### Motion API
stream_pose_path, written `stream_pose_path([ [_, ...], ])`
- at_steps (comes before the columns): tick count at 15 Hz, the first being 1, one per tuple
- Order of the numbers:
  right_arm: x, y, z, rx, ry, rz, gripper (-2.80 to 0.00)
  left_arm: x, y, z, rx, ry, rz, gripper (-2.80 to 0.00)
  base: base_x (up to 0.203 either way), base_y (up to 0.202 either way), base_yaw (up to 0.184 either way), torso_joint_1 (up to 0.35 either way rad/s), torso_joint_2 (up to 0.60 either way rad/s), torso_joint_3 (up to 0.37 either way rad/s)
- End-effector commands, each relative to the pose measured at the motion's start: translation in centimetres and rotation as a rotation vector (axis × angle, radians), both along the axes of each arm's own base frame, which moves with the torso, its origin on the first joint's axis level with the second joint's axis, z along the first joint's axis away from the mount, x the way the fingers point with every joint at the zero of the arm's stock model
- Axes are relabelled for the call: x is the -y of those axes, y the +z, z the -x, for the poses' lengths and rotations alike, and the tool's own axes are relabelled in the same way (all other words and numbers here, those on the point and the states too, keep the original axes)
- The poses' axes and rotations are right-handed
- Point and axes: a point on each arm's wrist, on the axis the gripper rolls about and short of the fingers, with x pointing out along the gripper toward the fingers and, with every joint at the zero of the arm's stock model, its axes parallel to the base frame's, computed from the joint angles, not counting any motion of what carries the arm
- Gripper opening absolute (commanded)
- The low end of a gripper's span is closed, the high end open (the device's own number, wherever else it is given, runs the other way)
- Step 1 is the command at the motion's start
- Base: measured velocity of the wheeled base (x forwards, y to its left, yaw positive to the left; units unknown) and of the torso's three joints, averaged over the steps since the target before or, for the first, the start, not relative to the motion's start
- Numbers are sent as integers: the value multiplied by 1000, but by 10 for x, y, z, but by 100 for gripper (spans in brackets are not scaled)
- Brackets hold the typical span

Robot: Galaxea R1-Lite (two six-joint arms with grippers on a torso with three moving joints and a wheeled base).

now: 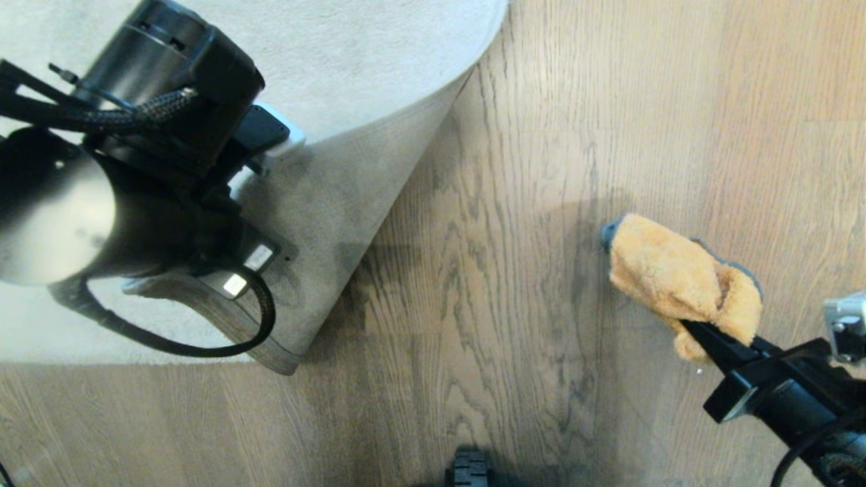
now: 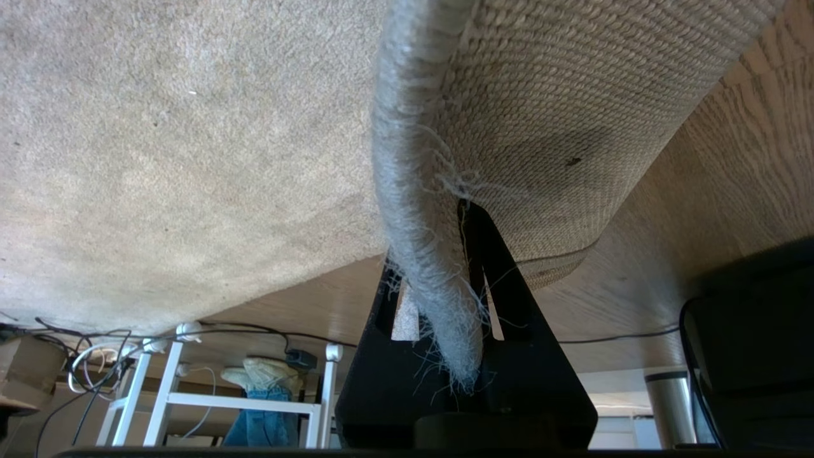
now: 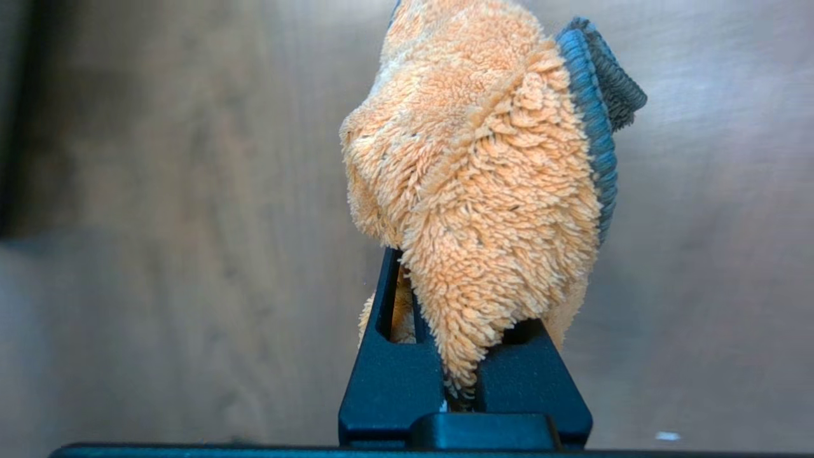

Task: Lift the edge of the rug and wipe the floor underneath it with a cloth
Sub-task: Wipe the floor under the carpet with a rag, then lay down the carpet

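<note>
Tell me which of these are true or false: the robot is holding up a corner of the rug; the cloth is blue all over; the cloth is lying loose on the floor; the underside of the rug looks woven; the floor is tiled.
1. The left gripper holds up the rug edge. True: the frayed border sits pinched between its fingers.
2. The cloth is blue all over. False: it is fluffy orange with a blue-grey trim.
3. The cloth lies loose. False: the right gripper is shut on it, at the right of the head view.
4. The rug's underside looks woven. True: a beige weave shows.
5. The floor is tiled. False: it is wood-grain planking.
</note>
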Motion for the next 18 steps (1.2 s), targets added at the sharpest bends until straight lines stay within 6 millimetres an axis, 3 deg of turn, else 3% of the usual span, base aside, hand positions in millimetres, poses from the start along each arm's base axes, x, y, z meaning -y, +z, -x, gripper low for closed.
stream_pose_path([
  [1,12,9,0,61,-67,-23,-280,0,0,0,-2,2,-5,-280,0,0,0,0,0,0],
  [6,48,21,0,139,-295,-24,-280,1,-2,-1,-2,13,7,-280,0,0,0,0,0,0],
  [11,78,36,23,245,-485,-33,-280,2,-3,-2,-6,12,5,-280,0,0,0,0,0,0],
  [15,85,40,70,306,-469,-25,-280,3,-4,-3,-5,24,17,-280,0,0,0,0,0,0],
  [18,85,21,113,226,-367,41,-280,2,-4,-3,-4,28,22,-280,0,0,0,0,0,0],
])
